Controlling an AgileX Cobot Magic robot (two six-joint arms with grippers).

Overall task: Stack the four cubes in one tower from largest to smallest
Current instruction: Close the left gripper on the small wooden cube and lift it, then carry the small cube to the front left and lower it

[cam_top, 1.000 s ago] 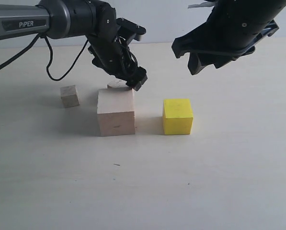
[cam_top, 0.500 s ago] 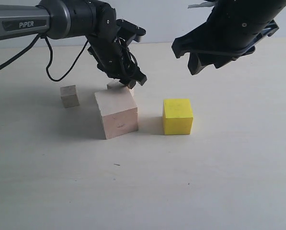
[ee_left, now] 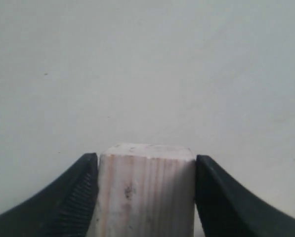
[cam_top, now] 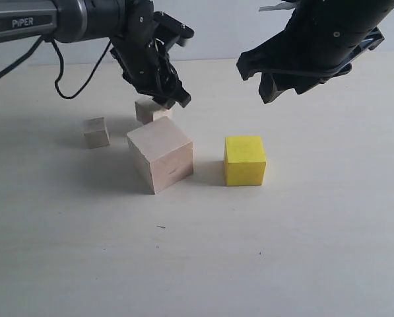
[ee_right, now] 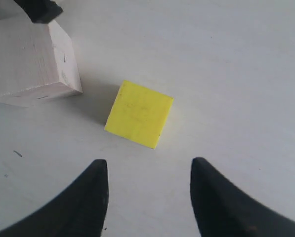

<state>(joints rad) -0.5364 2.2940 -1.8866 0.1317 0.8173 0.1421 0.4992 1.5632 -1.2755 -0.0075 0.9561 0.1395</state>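
Flanking large cube point(cam_top: 160, 162): yellow cube point(cam_top: 245, 160), small cube point(cam_top: 96, 132).

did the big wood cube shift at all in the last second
Yes. The large pale wood cube has twisted where it stands, its right corner swinging closer to the yellow cube, which has stayed put.

— What is the left gripper point(ee_left: 146, 164) holding?
— A pale wood cube point(ee_left: 146, 197), with grain lines and a dark speck on its near face. The black fingers point(ee_left: 70, 200) press flat against two opposite sides of the cube.
— And beyond the cube?
— A plain whitish table point(ee_left: 147, 64), with one tiny dark speck far off.
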